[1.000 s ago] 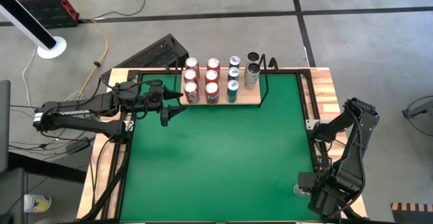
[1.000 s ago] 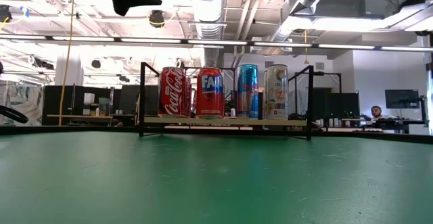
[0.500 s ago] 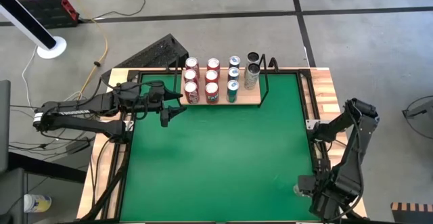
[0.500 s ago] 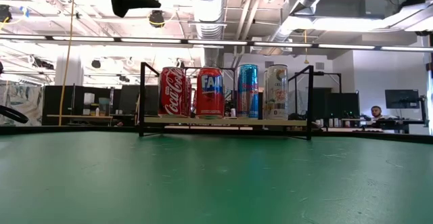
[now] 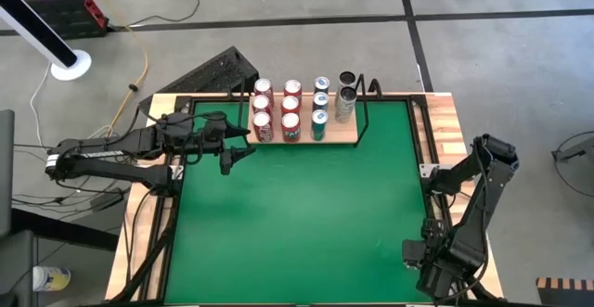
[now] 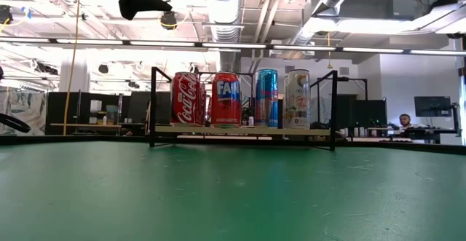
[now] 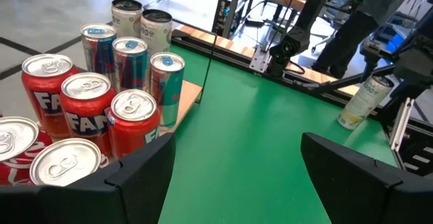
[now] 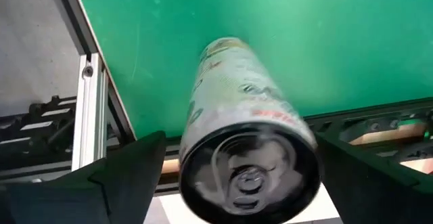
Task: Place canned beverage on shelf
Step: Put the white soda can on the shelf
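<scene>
The shelf (image 5: 348, 138), a light-wood board with a black wire frame, stands at the table's far edge and holds several red, blue and pale cans (image 6: 226, 100). A pale can with green and red print (image 8: 237, 109) stands at the table's near right corner; it also shows in the left wrist view (image 7: 365, 102). My right gripper (image 8: 240, 163) is open above it, one finger on either side of the can's top end. My left gripper (image 5: 230, 156) is open and empty, held above the table just left of the shelf. My right gripper comes at the pale can from above, its fingers (image 8: 128, 176) on either side of the can's upper body. I cannot tell whether they touch it.
The black frame rail (image 8: 88, 109) and wood edging run along the table's right side close to the can. The green table (image 5: 297, 214) is bare between the shelf and the near edge.
My right gripper has gone a little toward the table's left, over the pale can at the near right corner.
</scene>
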Robot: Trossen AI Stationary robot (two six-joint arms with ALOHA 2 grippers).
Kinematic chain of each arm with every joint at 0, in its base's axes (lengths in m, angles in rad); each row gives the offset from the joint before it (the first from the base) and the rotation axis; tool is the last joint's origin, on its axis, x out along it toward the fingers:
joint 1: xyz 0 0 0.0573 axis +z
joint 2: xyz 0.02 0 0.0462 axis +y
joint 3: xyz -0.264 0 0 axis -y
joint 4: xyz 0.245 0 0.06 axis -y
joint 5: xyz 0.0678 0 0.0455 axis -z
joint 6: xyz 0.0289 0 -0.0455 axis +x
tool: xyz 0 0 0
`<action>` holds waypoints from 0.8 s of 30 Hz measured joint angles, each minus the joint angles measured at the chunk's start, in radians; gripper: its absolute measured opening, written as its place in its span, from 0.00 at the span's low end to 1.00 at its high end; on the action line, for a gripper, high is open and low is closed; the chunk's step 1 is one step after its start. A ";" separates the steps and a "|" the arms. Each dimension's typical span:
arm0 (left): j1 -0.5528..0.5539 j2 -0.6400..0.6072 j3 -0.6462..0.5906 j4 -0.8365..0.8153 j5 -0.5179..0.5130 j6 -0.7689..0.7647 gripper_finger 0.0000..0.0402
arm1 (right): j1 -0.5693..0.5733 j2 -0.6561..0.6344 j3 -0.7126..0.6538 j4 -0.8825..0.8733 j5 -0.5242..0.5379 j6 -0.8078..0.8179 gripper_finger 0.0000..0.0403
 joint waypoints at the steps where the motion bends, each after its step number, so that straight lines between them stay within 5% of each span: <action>1: 0.000 0.000 0.000 0.000 0.000 0.000 0.76 | -0.002 0.000 0.000 -0.001 0.000 -0.001 0.95; 9: 0.000 0.000 0.000 -0.004 -0.001 0.020 0.76 | -0.051 0.000 0.000 -0.011 -0.094 -0.077 0.69; 16: 0.000 0.000 0.000 -0.001 -0.029 0.060 0.76 | -0.163 -0.021 0.011 -0.062 -0.154 -0.201 0.69; 24: 0.056 -0.001 0.000 0.060 -0.022 0.164 0.76 | -0.497 -0.028 0.186 -0.219 -0.035 -0.489 0.69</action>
